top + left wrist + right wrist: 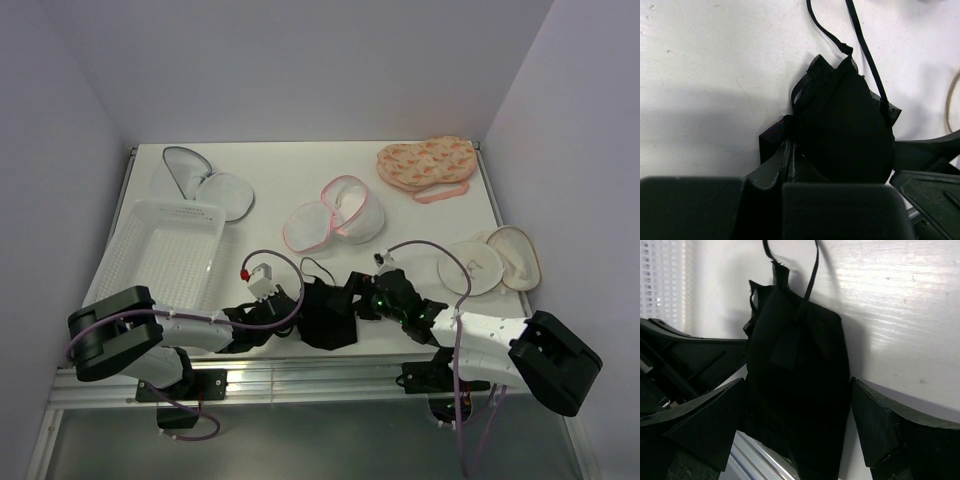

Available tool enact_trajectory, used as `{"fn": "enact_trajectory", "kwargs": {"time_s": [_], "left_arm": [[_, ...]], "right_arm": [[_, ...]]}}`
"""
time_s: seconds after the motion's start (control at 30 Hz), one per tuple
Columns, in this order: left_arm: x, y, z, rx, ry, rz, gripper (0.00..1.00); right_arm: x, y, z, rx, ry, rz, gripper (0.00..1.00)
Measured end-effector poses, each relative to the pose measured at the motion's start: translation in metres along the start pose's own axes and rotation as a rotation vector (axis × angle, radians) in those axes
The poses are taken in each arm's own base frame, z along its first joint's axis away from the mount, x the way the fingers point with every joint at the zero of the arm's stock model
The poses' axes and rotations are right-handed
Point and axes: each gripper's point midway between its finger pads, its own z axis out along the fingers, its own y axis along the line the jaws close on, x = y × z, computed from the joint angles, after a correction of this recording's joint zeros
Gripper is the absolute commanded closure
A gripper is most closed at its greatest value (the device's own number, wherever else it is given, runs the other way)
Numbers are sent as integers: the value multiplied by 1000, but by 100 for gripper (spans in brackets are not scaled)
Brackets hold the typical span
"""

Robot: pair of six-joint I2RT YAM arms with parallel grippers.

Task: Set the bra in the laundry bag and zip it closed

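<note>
The black bra (326, 316) lies bunched at the table's front edge between the two arms, its thin straps trailing away (862, 45). My left gripper (292, 312) is at its left edge; in the left wrist view the gripper (791, 147) is shut, with the bra (845, 130) bunching up right at the fingertips. My right gripper (352, 297) is open, and the right wrist view shows the gripper (800, 412) with a finger on either side of the bra (800, 370). The laundry bag (336, 215), white mesh with pink trim, lies open farther back at mid-table.
A white plastic basket (165, 250) stands at the left. A white mesh pouch with grey trim (205, 185) lies behind it. An orange patterned pouch (425, 165) is at the back right, pale round pads (490, 262) at the right. A metal rail (300, 375) runs along the front edge.
</note>
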Motion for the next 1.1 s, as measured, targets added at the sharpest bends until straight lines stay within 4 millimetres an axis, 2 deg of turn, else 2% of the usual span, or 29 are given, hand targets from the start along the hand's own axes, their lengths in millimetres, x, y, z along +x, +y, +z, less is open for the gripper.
{"fn": "enact_trajectory", "kwargs": {"time_s": [0.23,0.47,0.8,1.1], "left_arm": [[1,-1,5,36,13,-74,100],[3,-6,10,76,21,-130,100],[6,-9,12,109,35,-173,100],[10,-18,15,126,55,-187,100]], "right_arm": [[4,12,6,-93,8,57,7],[7,18,2,-143,35,129,11],[-7,53,-24,-280,22,170,13],[-3,60,-33,-306,39,193,16]]}}
